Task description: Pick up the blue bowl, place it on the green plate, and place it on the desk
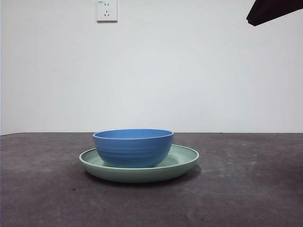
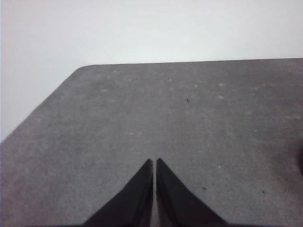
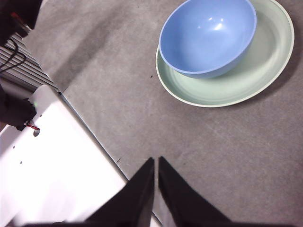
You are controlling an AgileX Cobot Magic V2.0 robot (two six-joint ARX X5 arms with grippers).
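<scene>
Right now the blue bowl (image 1: 133, 147) is sitting upright inside the green plate (image 1: 182, 161), nudged toward the plate's nine o'clock side in the front view, so more bare green is showing at three o'clock. The plate is lying flat on the desk (image 1: 246, 189), roughly mid-table. Neither arm is touching anything. The right gripper (image 3: 155, 163) is hanging above the desk well apart from the dishes, its jaws pressed together and holding nothing; the bowl is lying toward one o'clock from its tips. The left gripper (image 2: 155, 164) is likewise pinched closed and empty, pointing over bare desk. A dark arm tip (image 1: 272, 10) is peeking in at the front view's upper right corner, and a wall socket (image 1: 106, 10) is showing on the white wall
</scene>
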